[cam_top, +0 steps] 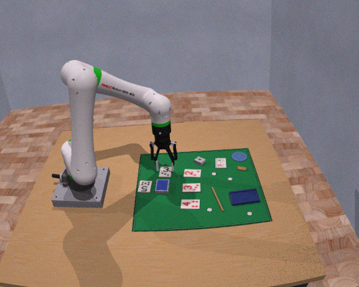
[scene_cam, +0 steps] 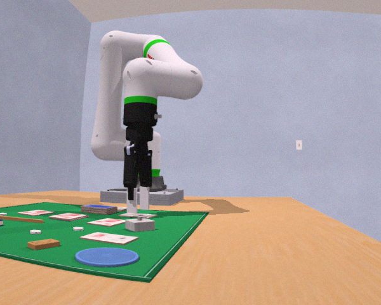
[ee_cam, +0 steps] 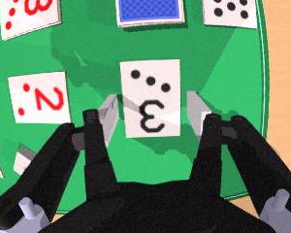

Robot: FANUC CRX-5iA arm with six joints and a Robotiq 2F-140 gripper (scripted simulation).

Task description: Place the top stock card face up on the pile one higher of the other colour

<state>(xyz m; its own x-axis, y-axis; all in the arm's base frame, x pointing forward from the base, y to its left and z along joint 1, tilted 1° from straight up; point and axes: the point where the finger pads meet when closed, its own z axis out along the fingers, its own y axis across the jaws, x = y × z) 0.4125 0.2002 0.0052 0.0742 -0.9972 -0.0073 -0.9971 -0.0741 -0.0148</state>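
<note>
The face-down stock [cam_top: 162, 186] [scene_cam: 98, 209] [ee_cam: 150, 11] shows a blue back. A face-up black 3 [cam_top: 165, 174] [scene_cam: 148, 215] [ee_cam: 136, 87] lies on the card cloth [cam_top: 161, 216] beside it. My gripper [cam_top: 164, 170] [scene_cam: 138, 212] [ee_cam: 152, 104] is about half open, pointing down, with its fingertips low on either side of the black 3 and a gap to each edge in the wrist view. A black 5 [cam_top: 145, 186] [ee_cam: 230, 19] lies on the stock's other side. A red 2 [cam_top: 192, 173] [scene_cam: 106, 222] [ee_cam: 41, 97], red 3 [cam_top: 191, 187] [scene_cam: 68, 216] and red 4 [cam_top: 190, 204] [scene_cam: 36, 213] form a row.
A small grey box [cam_top: 200, 160] [scene_cam: 140, 224] and another card [cam_top: 220, 162] [scene_cam: 108, 238] lie beyond the red 2. Farther out are a blue disc [cam_top: 239, 156] [scene_cam: 106, 257], brown block [cam_top: 241, 168], stick [cam_top: 217, 199], dark blue book [cam_top: 245, 197] and several white discs.
</note>
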